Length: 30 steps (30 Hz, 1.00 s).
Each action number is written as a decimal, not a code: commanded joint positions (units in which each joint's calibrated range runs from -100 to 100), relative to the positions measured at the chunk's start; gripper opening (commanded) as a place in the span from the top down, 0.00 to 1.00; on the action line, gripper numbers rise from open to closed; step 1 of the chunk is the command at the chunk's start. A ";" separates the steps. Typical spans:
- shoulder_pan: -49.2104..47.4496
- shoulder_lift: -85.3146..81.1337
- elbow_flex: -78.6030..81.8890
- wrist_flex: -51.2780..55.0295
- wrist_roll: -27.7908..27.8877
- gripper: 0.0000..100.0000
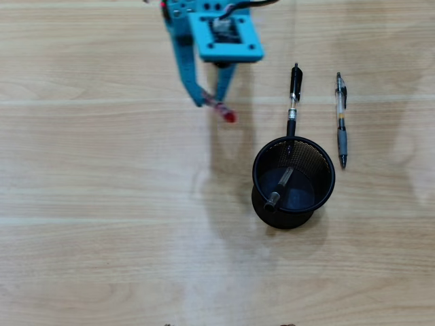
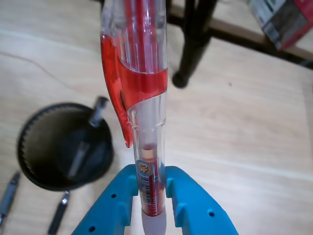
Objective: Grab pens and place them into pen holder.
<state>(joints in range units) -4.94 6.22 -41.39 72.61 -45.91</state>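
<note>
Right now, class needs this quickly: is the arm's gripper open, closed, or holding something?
Gripper: closed on the red and clear pen, clamped between both blue fingers.

text: none legible | red pen [image 2: 146, 176]: small label, too blurred to read

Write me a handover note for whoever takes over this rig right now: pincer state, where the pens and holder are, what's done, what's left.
Pincer: shut on the red pen, held off the table, up and to the left of the pen holder in the overhead view.
Done: one black-ended pen stands inside the holder.
Left: drop the red pen in, then fetch two pens from the table: the black-ended one lying above the holder, its tip at the rim, and the grey-sleeved one to the right.
</note>
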 commanded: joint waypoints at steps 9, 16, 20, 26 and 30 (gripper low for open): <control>-9.01 -3.26 17.53 -27.87 -7.52 0.98; -10.55 -4.02 34.46 -42.40 -8.83 0.98; -10.55 -4.02 39.62 -47.04 -8.83 0.98; -10.55 -4.02 42.16 -50.13 -8.62 0.98; -11.03 -4.11 42.16 -50.05 -8.51 0.96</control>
<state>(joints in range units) -15.49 6.05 1.20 23.77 -54.46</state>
